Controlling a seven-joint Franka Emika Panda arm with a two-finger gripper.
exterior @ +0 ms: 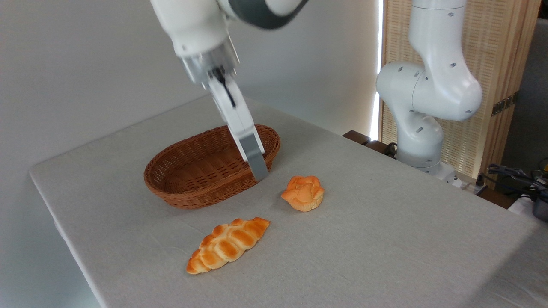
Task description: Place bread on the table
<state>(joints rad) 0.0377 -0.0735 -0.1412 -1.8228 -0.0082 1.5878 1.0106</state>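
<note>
The bread (303,193), a small round golden-orange bun with a knotted top, rests on the grey-clothed table (385,239), just right of the basket. My gripper (259,171) hangs tilted above the basket's right end, up and to the left of the bun, not touching it. I see the fingers (252,149) edge-on, one behind the other, so the gap between them is hidden. Nothing shows between them.
An oval brown wicker basket (201,188) stands behind the bun with nothing in it. A long braided loaf (227,244) lies on the cloth in front. The robot's white base (421,141) rises past the table's right edge, with cables (513,175) beside it.
</note>
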